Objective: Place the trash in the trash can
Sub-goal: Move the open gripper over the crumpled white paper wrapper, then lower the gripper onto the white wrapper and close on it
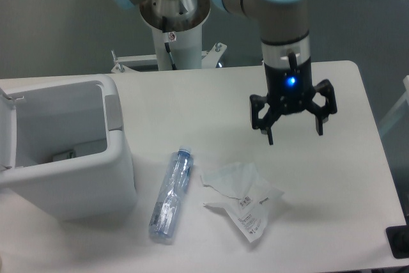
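Gripper point(294, 133) spread wide, fingers pointing down, nothing between them, hanging above bare table point(192, 103) up and to the right of the wrapper. Blue light lit on its black body. Wrist tilted, grey tube rising to a light blue joint cap at the top edge, arm base on a white pedestal behind the table's far edge.

Crumpled translucent white wrapper point(245, 199) lying flat on the table below and left of the gripper, small dark print on its lower half, too small to read. Crushed clear bottle point(170, 194) just left of the wrapper, apart from it, lying lengthwise with bluish cap at the far end.

Trash can point(64, 148) at the left, boxy and white, open on top, grey panel on its right side; inside, only a small grey piece visible low against the wall. Both trash pieces outside it.
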